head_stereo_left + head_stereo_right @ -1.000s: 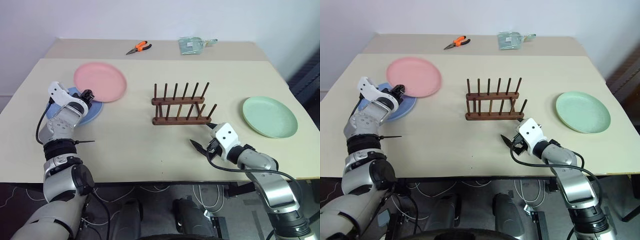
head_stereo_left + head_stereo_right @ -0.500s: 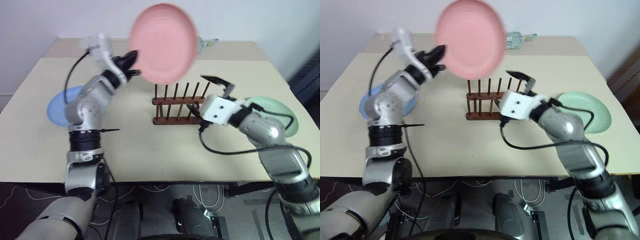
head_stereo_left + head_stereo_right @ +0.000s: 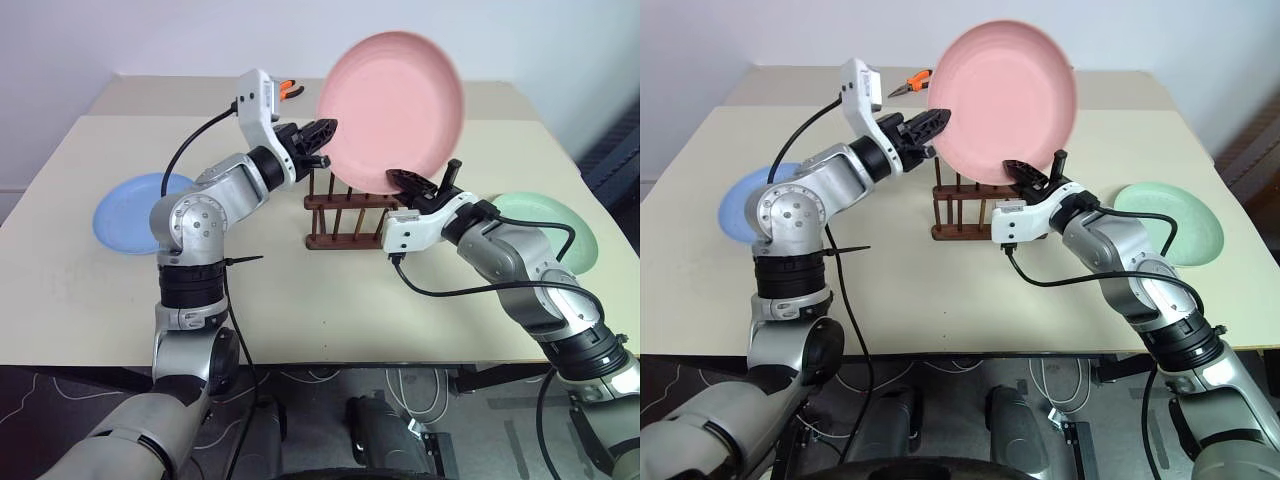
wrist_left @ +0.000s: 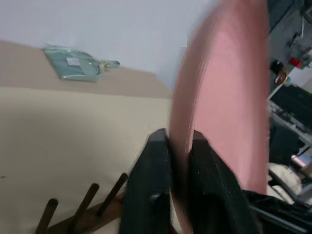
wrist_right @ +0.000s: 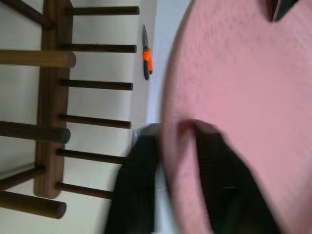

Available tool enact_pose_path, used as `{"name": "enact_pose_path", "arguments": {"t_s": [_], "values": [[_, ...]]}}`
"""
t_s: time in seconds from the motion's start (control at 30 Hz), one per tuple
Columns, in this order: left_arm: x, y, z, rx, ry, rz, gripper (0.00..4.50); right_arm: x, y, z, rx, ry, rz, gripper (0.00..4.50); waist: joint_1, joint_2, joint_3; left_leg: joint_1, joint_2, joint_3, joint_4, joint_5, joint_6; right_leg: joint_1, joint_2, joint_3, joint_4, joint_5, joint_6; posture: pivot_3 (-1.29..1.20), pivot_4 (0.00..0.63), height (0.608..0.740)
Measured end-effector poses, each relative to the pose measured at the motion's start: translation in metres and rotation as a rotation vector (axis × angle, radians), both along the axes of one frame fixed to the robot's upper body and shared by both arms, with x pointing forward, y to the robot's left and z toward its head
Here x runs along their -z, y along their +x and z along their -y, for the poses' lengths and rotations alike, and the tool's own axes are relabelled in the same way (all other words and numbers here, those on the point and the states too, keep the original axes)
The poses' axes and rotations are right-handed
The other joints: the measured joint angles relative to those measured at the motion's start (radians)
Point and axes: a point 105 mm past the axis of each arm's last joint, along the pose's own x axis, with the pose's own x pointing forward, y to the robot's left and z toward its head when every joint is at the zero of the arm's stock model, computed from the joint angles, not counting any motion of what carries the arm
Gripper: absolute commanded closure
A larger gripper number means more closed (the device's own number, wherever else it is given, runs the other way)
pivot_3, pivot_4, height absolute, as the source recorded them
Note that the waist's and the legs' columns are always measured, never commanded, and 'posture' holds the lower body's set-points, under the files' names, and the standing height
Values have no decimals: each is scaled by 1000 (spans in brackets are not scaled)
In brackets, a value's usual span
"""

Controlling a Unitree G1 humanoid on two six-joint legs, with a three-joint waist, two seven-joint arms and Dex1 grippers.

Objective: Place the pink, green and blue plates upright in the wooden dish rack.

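The pink plate (image 3: 395,105) is held upright in the air just above the wooden dish rack (image 3: 340,238). My left gripper (image 3: 322,135) is shut on its left rim, one finger (image 4: 151,185) on each face of the plate (image 4: 229,112). From below, my right gripper (image 3: 425,183) is closing on the lower rim, and the plate (image 5: 234,73) sits beside the rack's pegs (image 5: 48,97). The blue plate (image 3: 125,215) lies flat at the table's left. The green plate (image 3: 1195,235) lies flat at the right, partly behind my right arm.
Orange pliers (image 3: 910,83) lie on the far table behind my left arm. A pale green packet (image 4: 78,68) lies farther back by the wall. The table's near edge runs under both arms, and a cable hangs from my right wrist.
My left gripper lifted the pink plate off the blue one and carried it up and right over the rack. My right gripper rose, rolled and is closing on the plate's lower rim.
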Motion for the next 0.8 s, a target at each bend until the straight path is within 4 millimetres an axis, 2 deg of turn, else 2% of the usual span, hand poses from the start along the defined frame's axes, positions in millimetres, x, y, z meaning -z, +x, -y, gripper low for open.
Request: {"name": "enact_pose_path", "arguments": {"t_s": [0.1, 0.17, 0.27, 0.33, 0.4, 0.5, 0.57, 0.6, 0.67, 0.7, 0.73, 0.8], "values": [[-2, -3, 4, 18, -34, 7, 1225, 0, 1, 1, 11, 0, 3, 4500, 3, 0, 0, 0, 0, 0, 0, 0, 0, 0, 0, 0, 0, 0, 0, 0, 150, 732], [-8, 0, 0, -21, -33, 50, 299, 1, 1, 1, 13, 2, -3, 4500, 3, 0, 0, 0, 0, 0, 0, 0, 0, 0, 0, 0, 0, -1, -1, 0, 150, 732], [-21, 10, -21, -178, 47, 206, 299, 2, 1, 3, 25, 95, -32, 4500, -1, 0, 0, 1, 0, 0, 0, 0, 0, 0, 0, 0, 0, -1, -2, 0, 150, 732], [-29, 20, -49, -336, 148, 328, 299, -3, 2, 12, 50, 193, -49, 4500, -3, 0, 0, 1, 0, 0, -1, 0, 0, 0, 0, 1, 0, -1, -3, 0, 150, 732], [-25, 28, -76, -449, 291, 424, 299, -17, 2, 19, 48, 387, -68, 4500, -4, 0, 0, 2, 0, 1, -1, 0, 0, 0, 0, 1, 0, -1, -3, 0, 150, 732], [9, 32, -110, -458, 423, 432, 299, -47, -15, 17, -94, 840, -178, 4500, -3, 1, 0, 2, 1, 0, -3, 0, 0, 1, 0, 0, 0, 1, 0, 0, 150, 732], [52, 22, -123, -322, 501, 361, 299, -60, -35, 14, -286, 1230, -373, 4500, -3, 1, 0, 2, 2, 0, -5, 0, 0, 1, 0, -1, 1, 1, 0, 0, 150, 732], [74, 16, -124, -246, 537, 318, 299, -60, -41, 12, -353, 1340, -469, 4500, -2, 1, 0, 1, 2, 0, -5, 0, 0, 0, -1, -1, 1, 1, 0, 0, 150, 732], [112, 0, -118, -92, 598, 240, 299, -57, -48, 9, -412, 1431, -609, 4500, 7, 2, 0, 0, 1, -1, -4, 0, 0, 1, -2, -2, 0, -1, -4, 0, 150, 732], [122, -6, -115, -42, 606, 217, 299, -55, -49, 9, -414, 1443, -644, 4500, 8, 2, 0, 0, 1, 0, -4, 0, 0, 1, -3, -2, 0, -1, -4, 0, 150, 732], [131, -15, -108, 27, 604, 196, 299, -51, -49, 10, -404, 1456, -684, 4500, 8, 2, 0, 0, 1, 0, -4, 0, 0, 1, -4, -2, -1, -1, -4, 0, 150, 732], [134, -27, -96, 118, 584, 192, 299, -42, -49, 13, -370, 1464, -729, 4500, 6, 2, 0, 0, 2, 2, -4, 0, 0, 0, -5, -2, -1, -1, -4, 0, 150, 732]]}}
